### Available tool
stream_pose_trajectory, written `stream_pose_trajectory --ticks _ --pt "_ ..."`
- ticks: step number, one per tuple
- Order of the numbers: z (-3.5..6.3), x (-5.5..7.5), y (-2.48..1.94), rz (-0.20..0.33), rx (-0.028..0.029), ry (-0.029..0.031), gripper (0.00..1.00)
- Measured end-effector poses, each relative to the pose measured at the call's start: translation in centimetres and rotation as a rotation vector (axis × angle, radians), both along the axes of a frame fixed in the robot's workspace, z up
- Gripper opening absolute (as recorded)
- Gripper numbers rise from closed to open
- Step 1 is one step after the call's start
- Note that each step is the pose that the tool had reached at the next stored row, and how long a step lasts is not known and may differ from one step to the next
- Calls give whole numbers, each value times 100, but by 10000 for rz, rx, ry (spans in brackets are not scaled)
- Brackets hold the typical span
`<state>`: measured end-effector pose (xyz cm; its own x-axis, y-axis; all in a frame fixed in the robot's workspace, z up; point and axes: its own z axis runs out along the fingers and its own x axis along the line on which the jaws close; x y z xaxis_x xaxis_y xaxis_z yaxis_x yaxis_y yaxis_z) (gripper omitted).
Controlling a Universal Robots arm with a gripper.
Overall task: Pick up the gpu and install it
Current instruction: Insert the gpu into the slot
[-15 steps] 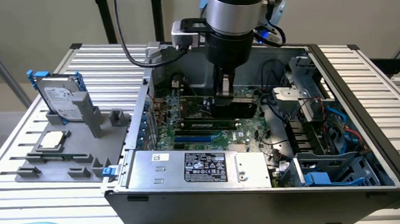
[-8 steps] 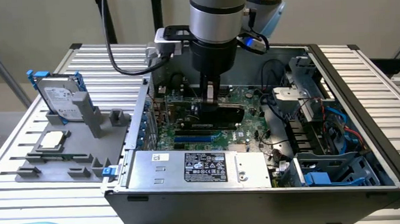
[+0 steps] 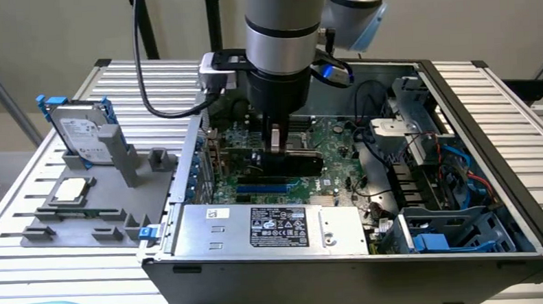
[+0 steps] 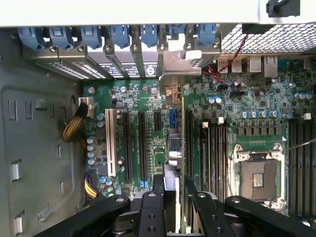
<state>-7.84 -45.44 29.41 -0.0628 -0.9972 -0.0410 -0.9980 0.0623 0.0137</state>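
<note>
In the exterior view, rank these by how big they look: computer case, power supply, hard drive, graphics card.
1. Computer case.
2. Power supply.
3. Hard drive and graphics card look about alike. The gripper covers part of the card, so I won't rank those two.

Arm (image 3: 280, 28): silver-grey cylindrical tube, black band, pale-blue joint cap (image 3: 369, 25). Black cable (image 3: 142, 61) looped alongside. End effector (image 4: 174, 200): black linkage fingers (image 4: 152, 210), round screw heads (image 4: 118, 200).
</note>
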Motion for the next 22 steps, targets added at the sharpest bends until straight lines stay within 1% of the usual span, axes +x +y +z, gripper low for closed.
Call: stream_pose_trajectory --ticks 4,7,13,19,22 --pt "-74 -64 0 0 1 -1 27" --pt "-118 -79 1 -1 1 -1 27" --pt "-148 -82 10 -18 0 2 27" --pt "-175 -112 50 -16 1 1 27" --pt "-189 -143 55 -17 -2 3 27"
